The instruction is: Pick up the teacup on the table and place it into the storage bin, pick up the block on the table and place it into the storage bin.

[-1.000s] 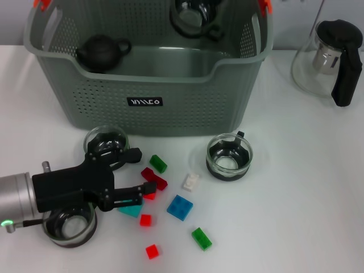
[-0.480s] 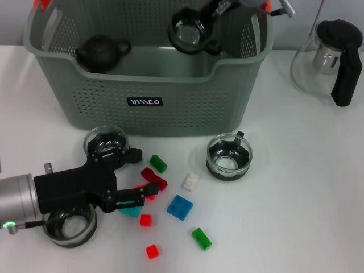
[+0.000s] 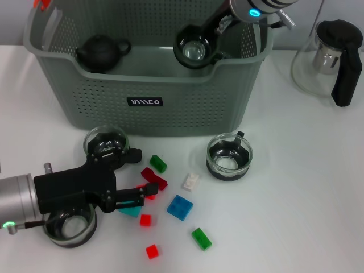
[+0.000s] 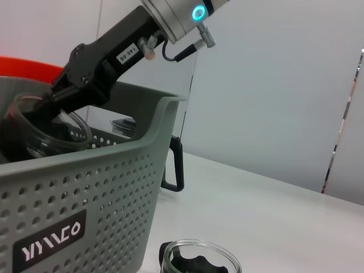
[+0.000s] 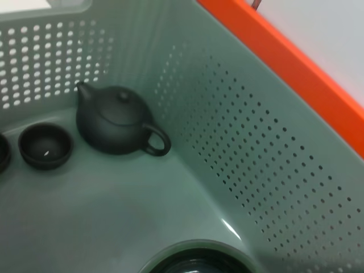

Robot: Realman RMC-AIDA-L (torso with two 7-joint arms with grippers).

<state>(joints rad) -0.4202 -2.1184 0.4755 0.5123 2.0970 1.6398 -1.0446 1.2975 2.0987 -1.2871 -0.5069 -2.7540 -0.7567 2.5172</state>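
Holding a teacup [image 3: 193, 50] over the bin [image 3: 187, 116], right gripper [image 3: 211, 35] hasn't let go. Left gripper [image 3: 138, 177] sits open and empty; three cups and the blocks remain on the table [image 3: 307, 187].

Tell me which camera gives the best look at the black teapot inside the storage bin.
The right wrist view: the black teapot shows whole, with spout, lid and handle, on the storage bin floor beside a small black cup. The head view shows it from above, partly behind the bin's front wall. The left wrist view does not show it.
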